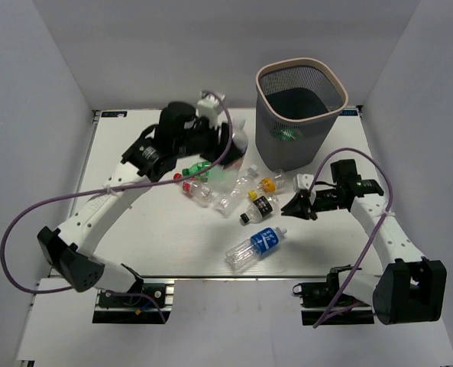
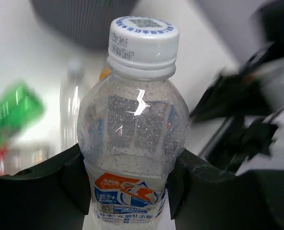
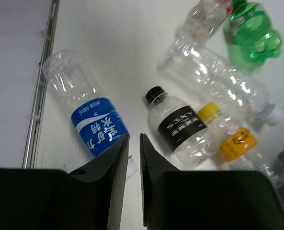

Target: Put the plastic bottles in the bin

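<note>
One white-capped bottle grasped by left claw | right claw clenched | blue-label bottle near table edge

Left pincer clamps a bottle; right pincer seemingly closed, empty.

White flat table. Tall dark grey mesh bin with a beige rim stands on it.

Lying in front of the bin:
- clear plastic bottle, yellow label
- clear plastic bottle, black label
- long clear plastic bottle, no label

Lying left of the bin:
- clear plastic bottle, red label
- green plastic bottle

Lying well in front of the bin:
- clear plastic bottle, blue label
</note>
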Controlling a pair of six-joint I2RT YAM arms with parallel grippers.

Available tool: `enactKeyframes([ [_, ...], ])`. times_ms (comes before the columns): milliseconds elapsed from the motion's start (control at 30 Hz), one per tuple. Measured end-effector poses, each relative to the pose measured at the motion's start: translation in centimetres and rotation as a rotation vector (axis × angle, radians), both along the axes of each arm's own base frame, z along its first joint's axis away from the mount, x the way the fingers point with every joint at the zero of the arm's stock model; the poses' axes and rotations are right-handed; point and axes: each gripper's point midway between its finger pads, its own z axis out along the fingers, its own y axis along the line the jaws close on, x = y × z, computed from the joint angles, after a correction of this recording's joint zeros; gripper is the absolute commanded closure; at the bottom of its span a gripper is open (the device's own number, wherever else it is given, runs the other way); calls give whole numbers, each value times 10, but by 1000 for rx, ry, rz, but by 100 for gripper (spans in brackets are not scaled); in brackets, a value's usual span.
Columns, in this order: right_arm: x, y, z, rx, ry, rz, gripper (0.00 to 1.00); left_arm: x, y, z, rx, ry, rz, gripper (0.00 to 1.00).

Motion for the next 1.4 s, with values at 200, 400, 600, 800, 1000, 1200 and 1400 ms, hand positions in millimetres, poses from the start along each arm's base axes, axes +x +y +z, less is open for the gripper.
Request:
enactKeyframes([
  [200,-21,-7,-39,-78,-4,30,72,66,-64,122,-279,-285,-57,76],
  [400,-26,-10,-51,-111,-53,22,65,121,-117,146,-480,-328,-85,76],
  [600,-30,-10,-59,-122,-72,8,64,157,-153,123,-646,-223,-79,76],
  [800,-37,-11,-73,-137,-44,5,58,173,-164,121,-774,-169,-47,73],
  [1000,-36,-9,-76,-138,-43,4,58,174,-156,150,-921,-165,-32,73],
  [1200,-33,-6,-77,-136,-48,10,50,191,-146,167,-992,-194,57,54],
  [1400,-24,-5,-78,-148,-59,-14,29,230,-150,138,-930,-211,191,14],
])
